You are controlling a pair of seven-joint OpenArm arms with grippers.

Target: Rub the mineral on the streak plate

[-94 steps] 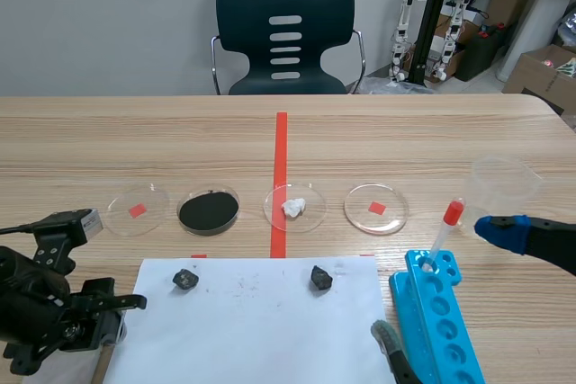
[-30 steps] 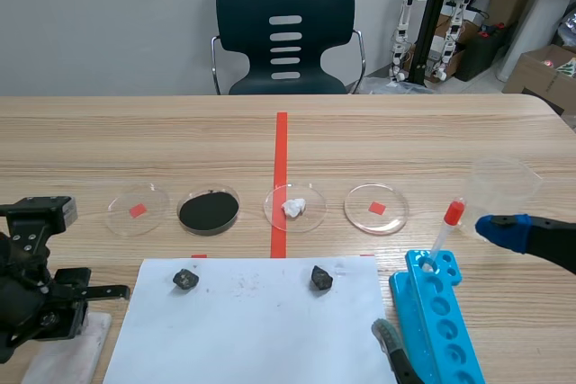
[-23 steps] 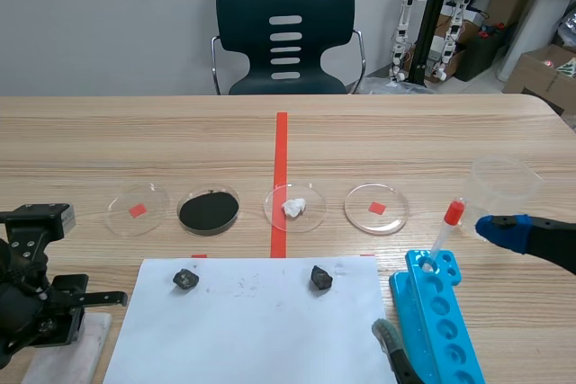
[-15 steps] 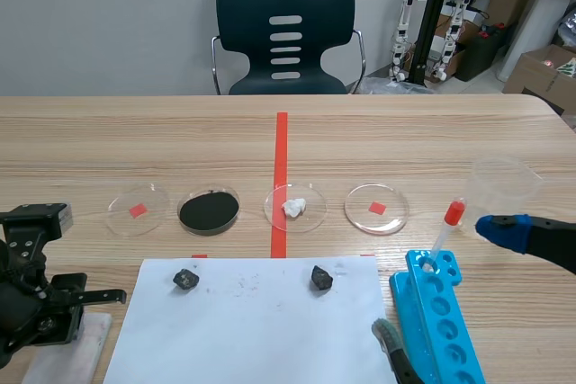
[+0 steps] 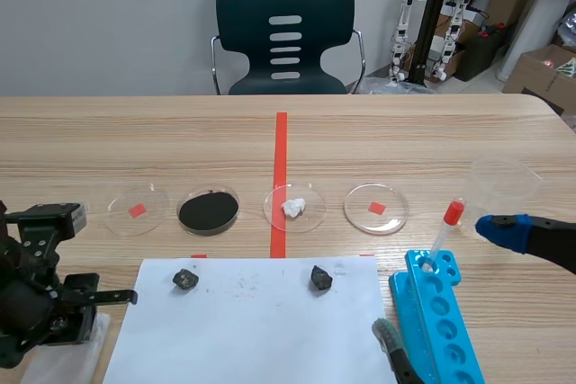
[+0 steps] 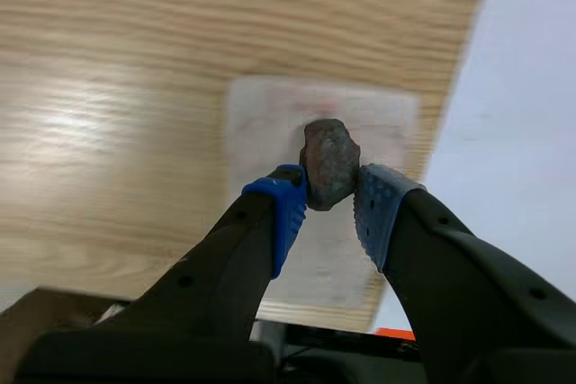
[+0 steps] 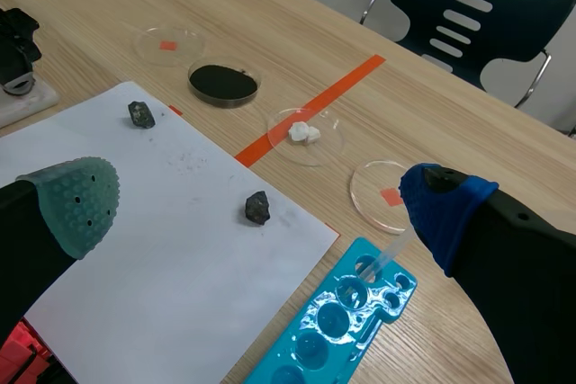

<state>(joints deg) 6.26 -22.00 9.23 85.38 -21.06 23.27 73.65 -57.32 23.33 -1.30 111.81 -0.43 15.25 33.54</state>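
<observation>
Scene view: the white paper sheet [image 5: 256,321] serves as the landmark. The streak plate [image 5: 63,359] lies flat on the table [image 5: 378,132] just beside the sheet's left edge, largely covered by the left arm [image 5: 31,303], which stands over it. A second ago the arm stood farther from the sheet and more of the plate was exposed; three seconds ago it stood closer still. This to-and-fro suggests that rubbing strokes are under way, not merely being prepared. Two dark rocks [image 5: 185,279] [image 5: 320,278] rest untouched on the sheet's far part; four petri dishes [image 5: 295,207] line up beyond it, and a blue rack [image 5: 439,317] lies beside its right edge. Left wrist view: the left gripper [image 6: 331,188] is clamped on the mineral [image 6: 329,161], a brownish lump pinched between the blue pads [image 6: 286,209], directly above the plate, with the sheet's edge alongside. Whether the mineral touches the plate cannot be told, and a faint reddish tint on the plate may be a streak. Right wrist view: the right gripper [image 7: 256,197] hangs over the blue rack with its jaws spread wide and nothing between them, taking no part in the rubbing.
</observation>
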